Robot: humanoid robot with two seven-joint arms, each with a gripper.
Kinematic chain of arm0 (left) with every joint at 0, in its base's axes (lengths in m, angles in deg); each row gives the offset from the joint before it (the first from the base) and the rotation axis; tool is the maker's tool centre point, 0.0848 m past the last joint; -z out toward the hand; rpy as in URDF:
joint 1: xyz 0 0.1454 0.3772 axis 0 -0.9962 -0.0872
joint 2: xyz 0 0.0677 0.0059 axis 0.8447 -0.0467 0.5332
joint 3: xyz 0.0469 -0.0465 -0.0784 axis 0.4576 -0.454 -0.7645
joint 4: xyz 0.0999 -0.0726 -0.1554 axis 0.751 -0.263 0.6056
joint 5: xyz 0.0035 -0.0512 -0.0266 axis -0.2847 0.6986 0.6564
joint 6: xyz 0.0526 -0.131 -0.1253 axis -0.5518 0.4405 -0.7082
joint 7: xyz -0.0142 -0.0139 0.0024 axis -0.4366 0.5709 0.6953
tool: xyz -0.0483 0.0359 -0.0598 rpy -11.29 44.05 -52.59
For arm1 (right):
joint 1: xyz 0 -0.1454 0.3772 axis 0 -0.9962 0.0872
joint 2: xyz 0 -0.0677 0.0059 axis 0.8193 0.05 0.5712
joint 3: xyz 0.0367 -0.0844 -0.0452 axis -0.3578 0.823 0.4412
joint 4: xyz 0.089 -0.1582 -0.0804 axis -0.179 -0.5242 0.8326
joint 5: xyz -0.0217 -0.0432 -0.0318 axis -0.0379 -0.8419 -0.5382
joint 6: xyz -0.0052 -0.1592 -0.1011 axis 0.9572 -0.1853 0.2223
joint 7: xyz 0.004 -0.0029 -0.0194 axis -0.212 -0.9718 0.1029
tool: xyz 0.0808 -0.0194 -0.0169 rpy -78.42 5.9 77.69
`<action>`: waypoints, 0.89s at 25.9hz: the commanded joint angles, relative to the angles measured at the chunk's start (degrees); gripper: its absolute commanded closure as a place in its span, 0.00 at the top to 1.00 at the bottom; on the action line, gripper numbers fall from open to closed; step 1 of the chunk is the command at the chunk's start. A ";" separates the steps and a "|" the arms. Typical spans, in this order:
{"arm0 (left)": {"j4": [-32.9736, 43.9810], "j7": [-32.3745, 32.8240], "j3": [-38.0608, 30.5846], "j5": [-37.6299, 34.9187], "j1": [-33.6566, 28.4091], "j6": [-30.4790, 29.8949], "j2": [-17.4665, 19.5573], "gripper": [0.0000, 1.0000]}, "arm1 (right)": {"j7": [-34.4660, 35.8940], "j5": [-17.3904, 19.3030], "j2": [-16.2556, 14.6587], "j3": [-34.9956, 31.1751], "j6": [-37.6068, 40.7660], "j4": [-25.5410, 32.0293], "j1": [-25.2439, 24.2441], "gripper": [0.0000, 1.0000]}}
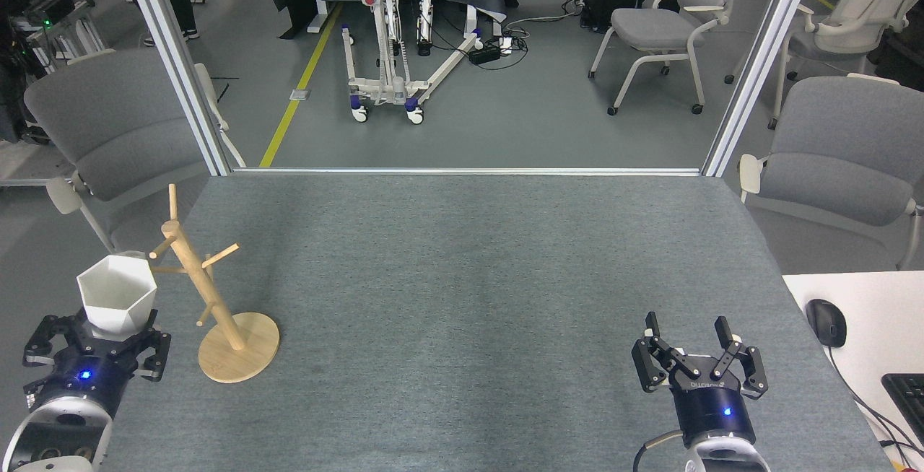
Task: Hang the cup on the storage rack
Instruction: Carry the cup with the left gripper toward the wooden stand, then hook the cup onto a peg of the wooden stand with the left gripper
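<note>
A: Where's the cup?

B: Pinched low down by the left claw, mouth up, just left of the mug tree, its far rim touching a side peg. The pole leans left (pushed, I'd guess).

A: So how to hang it?

B: Ease off so the tree settles on its disc base, then thread the handle along an up-angled peg. Matte white facets may slip; the pegs are smooth pale wood. The right claw hovers spread and empty above the grey felt surface.

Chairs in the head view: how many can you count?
4: one left of the table, one right of it, two farther back; more may be hidden.
</note>
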 commanded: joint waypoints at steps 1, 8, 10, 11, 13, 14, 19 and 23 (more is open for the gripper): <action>1.05 -0.02 0.04 -0.07 -0.61 -0.32 -0.04 0.00 | 0.02 0.00 -0.02 0.00 0.01 -0.15 0.00 0.99; 2.64 0.07 0.65 -0.69 -0.88 -0.41 -0.40 0.00 | 0.02 0.00 -0.02 0.00 0.01 -0.15 0.00 0.99; 1.93 0.07 2.15 -0.78 -1.05 -0.41 -0.48 0.00 | 0.02 0.00 -0.02 0.00 0.01 -0.15 0.00 0.99; 1.32 0.15 3.20 -0.86 -1.05 -0.23 -0.57 0.00 | 0.02 0.00 -0.02 0.00 0.01 -0.15 0.00 0.99; 0.17 0.68 3.91 -1.13 -1.05 -0.14 -0.66 0.00 | 0.02 0.00 0.06 0.00 0.01 -0.24 0.00 0.99; -0.44 1.03 3.99 -1.30 -1.05 -0.14 -0.75 0.00 | 0.02 0.00 0.15 0.00 0.01 -0.24 0.00 0.99; -1.93 1.30 3.99 -1.30 -0.70 0.03 -1.36 0.01 | 0.02 0.00 0.15 0.09 0.01 -1.30 -0.09 0.99; -2.11 0.86 3.91 -1.22 -0.53 1.00 -1.63 0.95 | 0.02 0.00 0.15 0.00 0.01 -1.47 0.18 0.99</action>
